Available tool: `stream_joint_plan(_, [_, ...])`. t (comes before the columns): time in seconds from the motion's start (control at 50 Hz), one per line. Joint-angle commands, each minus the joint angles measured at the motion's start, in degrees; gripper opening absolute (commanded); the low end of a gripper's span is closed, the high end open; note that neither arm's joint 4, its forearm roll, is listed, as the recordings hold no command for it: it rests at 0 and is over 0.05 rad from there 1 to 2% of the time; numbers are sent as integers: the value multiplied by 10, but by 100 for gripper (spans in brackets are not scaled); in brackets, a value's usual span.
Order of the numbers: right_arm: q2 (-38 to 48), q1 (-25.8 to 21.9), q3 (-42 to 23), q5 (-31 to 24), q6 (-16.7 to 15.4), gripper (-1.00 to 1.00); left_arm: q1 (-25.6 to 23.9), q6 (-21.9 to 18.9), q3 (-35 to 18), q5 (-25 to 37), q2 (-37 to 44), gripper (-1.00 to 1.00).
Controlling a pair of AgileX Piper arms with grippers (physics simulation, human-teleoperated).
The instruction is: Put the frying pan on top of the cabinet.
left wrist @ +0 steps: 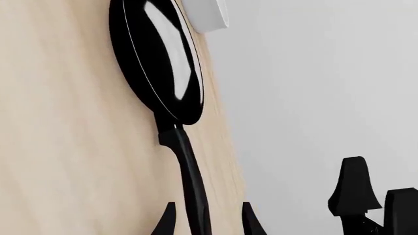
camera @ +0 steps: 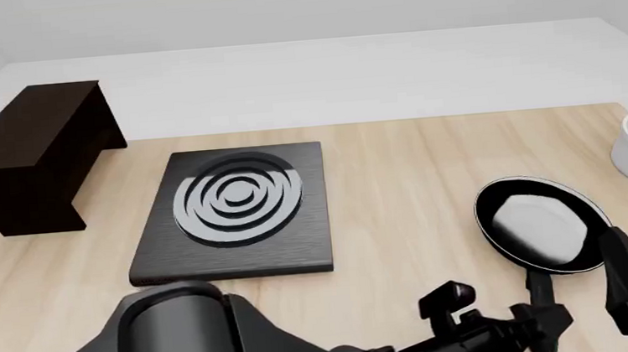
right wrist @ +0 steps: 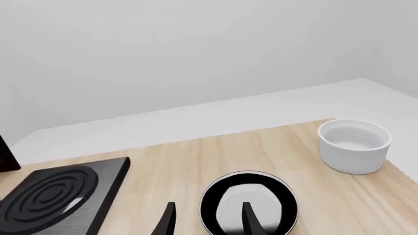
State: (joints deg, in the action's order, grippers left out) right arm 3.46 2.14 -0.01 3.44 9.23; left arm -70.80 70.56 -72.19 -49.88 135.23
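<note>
Pan (camera: 540,224) lay near-right on the tabletop (camera: 405,186), handle running toward me between the left claw's (left wrist: 207,223) spread, unclosed fingers. Right claw (right wrist: 209,220) open above it. I saw cabinet (camera: 32,156) far left.

The right end effector (right wrist: 205,220) shows only as two dark fingertips (right wrist: 167,219) rising from the lower edge, set apart with a gap between them. Just beyond them the frying pan (right wrist: 249,203) rests flat on the light wooden desk (right wrist: 176,166), its glossy black inside catching a pale reflection; one fingertip overlaps its near rim. A white bowl (right wrist: 355,146) stands on the desk near the far corner, apart from the pan. A black stove plate (right wrist: 58,198) with grey concentric rings lies flat off to the other side.
</note>
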Motion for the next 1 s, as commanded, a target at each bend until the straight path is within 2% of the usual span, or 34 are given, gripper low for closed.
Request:
stream_joint_plan(0.02, [1, 1, 0, 1, 4, 100, -5, 74, -15, 15, 34, 100])
stream_joint_plan(1.0, [21, 1, 0, 18, 11, 100, 13, 75, -63, 37, 77, 100])
